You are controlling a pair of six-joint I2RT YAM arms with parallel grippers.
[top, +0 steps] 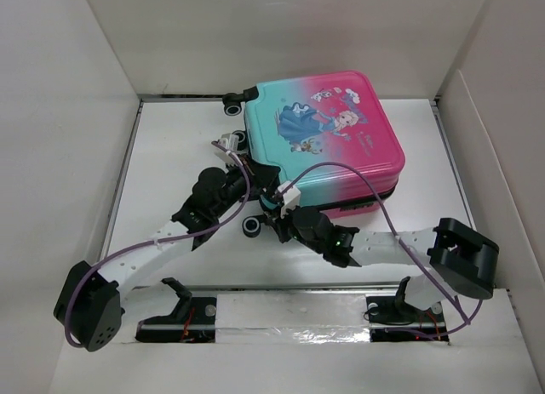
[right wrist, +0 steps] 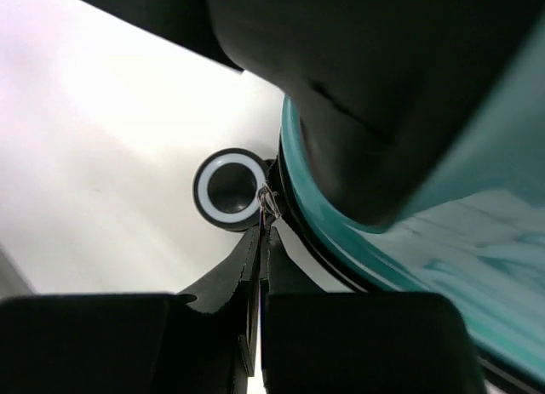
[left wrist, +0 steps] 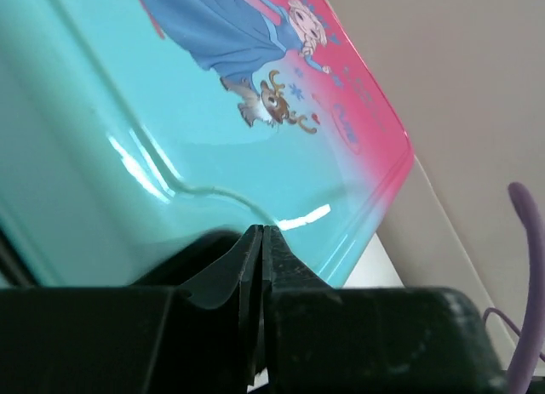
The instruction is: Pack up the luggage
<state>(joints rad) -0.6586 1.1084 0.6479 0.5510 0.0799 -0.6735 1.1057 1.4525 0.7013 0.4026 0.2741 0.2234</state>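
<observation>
The luggage [top: 328,139] lies flat and closed on the white table, teal at the left and pink at the right, with the princess print facing up. My left gripper [top: 252,170] is shut and empty, its tips [left wrist: 260,232] against the teal lid [left wrist: 128,113] near the near-left corner. My right gripper [top: 271,214] is at the luggage's near-left corner beside a wheel [top: 252,226]. In the right wrist view it [right wrist: 262,219] is shut on the thin zipper pull [right wrist: 266,200] at the black seam, next to the wheel [right wrist: 228,190].
The table [top: 170,156] is boxed in by white walls on the left, back and right. A second wheel [top: 232,107] sticks out at the far-left corner. Purple cables [top: 375,198] loop over both arms. A silver strip [top: 289,313] runs along the near edge.
</observation>
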